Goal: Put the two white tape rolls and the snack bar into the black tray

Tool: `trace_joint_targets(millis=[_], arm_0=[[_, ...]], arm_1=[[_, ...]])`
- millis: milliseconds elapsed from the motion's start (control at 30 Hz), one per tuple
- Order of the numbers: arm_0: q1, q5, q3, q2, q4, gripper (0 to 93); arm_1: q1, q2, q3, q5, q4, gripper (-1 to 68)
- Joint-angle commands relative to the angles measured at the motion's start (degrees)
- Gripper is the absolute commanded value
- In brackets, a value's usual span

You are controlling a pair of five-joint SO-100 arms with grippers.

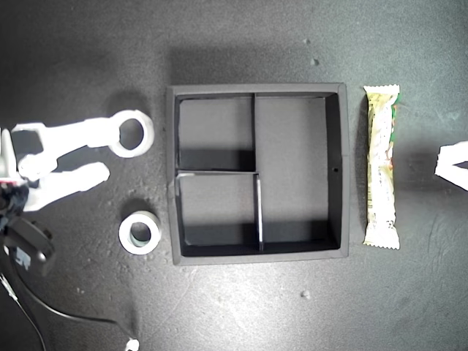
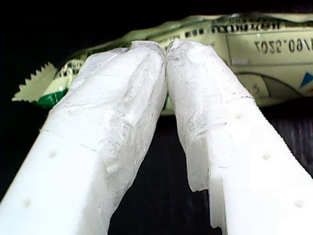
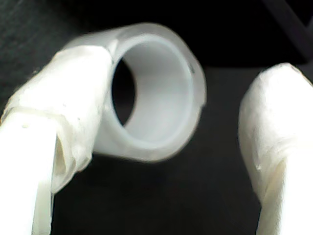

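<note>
Tray [image 1: 257, 252], black and square, sits at the centre of the exterior view, its three compartments bare. The snack bar [image 1: 382, 167] lies upright just beside the tray's wall toward the exterior view's right. The second gripper [image 1: 104, 154] reaches in from the exterior view's left, its fingers [image 3: 63, 117] spread, one touching the larger tape roll [image 1: 132, 133] in the upper left. The smaller tape roll [image 1: 140, 232] lies below it, near the tray. The first gripper [image 2: 166, 50] has its fingertips pressed together, close to the bar.
</note>
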Motion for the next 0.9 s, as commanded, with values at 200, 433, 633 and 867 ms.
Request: trace_joint_targets(millis=[200,433,633,867], arm_0=[[-0.62,0.44,-16.17,-36.04,-7.65,17.9],[-0.97,2.29,-21.53,-48.78,-11.69,18.2],[-1.93,3.34,-25.14,-58.36,-13.97,17.8],[-7.03,1.14,-37.09,-76.11,-8.88,4.0]], arm_1=[[-0.79,0.53,0.70,-1.14,-1.49,-0.3],[-1.85,0.53,0.70,-0.35,1.67,-0.3],[-1.76,0.53,0.70,1.05,2.72,-0.3],[3.08,0.53,0.70,26.89,2.11,-0.3]])
